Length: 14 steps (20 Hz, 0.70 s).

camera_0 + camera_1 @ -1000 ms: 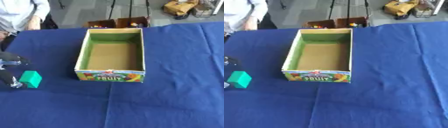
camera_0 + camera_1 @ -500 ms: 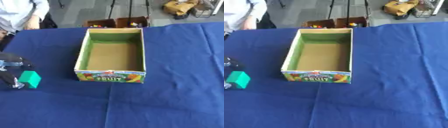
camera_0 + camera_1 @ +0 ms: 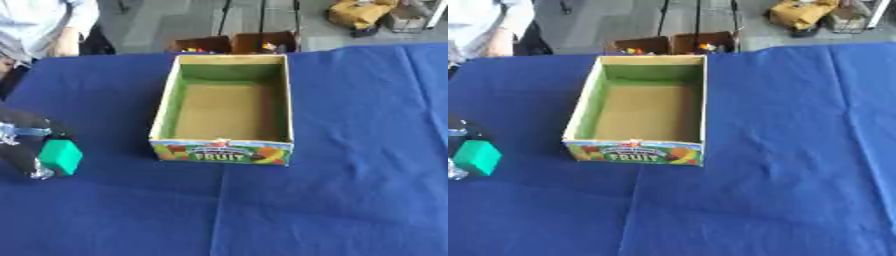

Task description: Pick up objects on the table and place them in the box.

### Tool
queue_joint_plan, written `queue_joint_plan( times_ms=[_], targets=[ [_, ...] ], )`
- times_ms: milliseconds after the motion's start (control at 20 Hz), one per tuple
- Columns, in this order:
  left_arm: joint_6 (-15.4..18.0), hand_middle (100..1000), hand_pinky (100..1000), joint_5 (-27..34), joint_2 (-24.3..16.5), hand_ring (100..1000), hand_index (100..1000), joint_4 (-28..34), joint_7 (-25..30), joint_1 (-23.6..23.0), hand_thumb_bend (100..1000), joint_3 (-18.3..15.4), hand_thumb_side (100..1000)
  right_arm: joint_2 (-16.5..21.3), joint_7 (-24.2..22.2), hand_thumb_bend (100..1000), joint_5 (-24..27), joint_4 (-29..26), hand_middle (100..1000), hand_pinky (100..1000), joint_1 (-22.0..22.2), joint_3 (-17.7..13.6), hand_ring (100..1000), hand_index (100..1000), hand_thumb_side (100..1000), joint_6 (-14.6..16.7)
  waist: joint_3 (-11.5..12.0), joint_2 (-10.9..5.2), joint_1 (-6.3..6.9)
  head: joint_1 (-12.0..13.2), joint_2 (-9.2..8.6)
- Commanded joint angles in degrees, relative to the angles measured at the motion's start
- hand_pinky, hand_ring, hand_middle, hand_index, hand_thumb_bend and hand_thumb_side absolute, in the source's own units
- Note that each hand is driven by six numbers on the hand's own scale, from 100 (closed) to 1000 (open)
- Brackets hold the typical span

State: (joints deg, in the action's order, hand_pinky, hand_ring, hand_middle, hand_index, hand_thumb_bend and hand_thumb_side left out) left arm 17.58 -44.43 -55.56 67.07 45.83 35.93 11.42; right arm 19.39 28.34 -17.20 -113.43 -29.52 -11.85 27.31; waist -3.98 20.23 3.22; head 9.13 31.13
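left eye view: left hand [image 3: 22,145] at the table's [image 3: 350,190] left edge, fingers open around a green block [image 3: 60,156]
the block sits well left of the open fruit box [image 3: 224,149], outside it

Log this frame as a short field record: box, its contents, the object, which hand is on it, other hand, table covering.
box: open cardboard fruit box, mid-table, upright
box contents: nothing visible inside
object: green block, left of the box, apart from it
left hand: left hand at the left edge, fingers open around the green block
right hand: not in view
table: blue cloth
task state: block not yet in the box
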Motion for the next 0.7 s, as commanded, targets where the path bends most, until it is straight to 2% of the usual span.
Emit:
queue_joint_plan(
  times_ms=[50, 150, 450, 650, 700],
  targets=[
    [6.0, 871, 789, -1.5, -1.5, 820, 986, -0.6, 6.1, 0.6, 366, 0.0, 545, 1.2, 0.3, 100, 0.5, -1.2, 495, 662, -0.7, -0.5, 661, 644, 770, 0.2, 0.0, -0.84, -0.11, 0.2, -0.68],
    [6.1, 853, 776, -1.6, -1.3, 809, 970, -0.6, 6.1, 0.8, 352, -0.1, 548, 1.2, 0.3, 100, 0.5, -1.2, 494, 663, -0.7, -0.5, 662, 644, 770, 0.1, 0.0, -0.8, -0.12, 0.2, -0.7],
    [5.7, 720, 688, 0.4, -1.0, 727, 857, 0.3, 6.1, 1.3, 302, -0.4, 570, 1.2, 0.4, 100, 0.4, -1.2, 494, 664, -0.6, -0.6, 662, 644, 772, 0.0, 0.0, -0.78, -0.23, 0.3, -0.83],
    [5.3, 651, 618, 0.9, -0.8, 653, 788, 0.5, 6.1, 1.4, 270, -0.3, 523, 1.1, 0.4, 100, 0.3, -1.2, 494, 664, -0.6, -0.7, 662, 644, 773, 0.0, -0.1, -0.78, -0.26, 0.3, -0.89],
    [5.2, 636, 600, 0.9, -0.8, 636, 764, 0.4, 6.1, 1.5, 237, -0.3, 516, 1.1, 0.5, 100, 0.3, -1.2, 494, 664, -0.6, -0.7, 663, 644, 772, 0.0, -0.1, -0.76, -0.26, 0.4, -0.89]
  ],
)
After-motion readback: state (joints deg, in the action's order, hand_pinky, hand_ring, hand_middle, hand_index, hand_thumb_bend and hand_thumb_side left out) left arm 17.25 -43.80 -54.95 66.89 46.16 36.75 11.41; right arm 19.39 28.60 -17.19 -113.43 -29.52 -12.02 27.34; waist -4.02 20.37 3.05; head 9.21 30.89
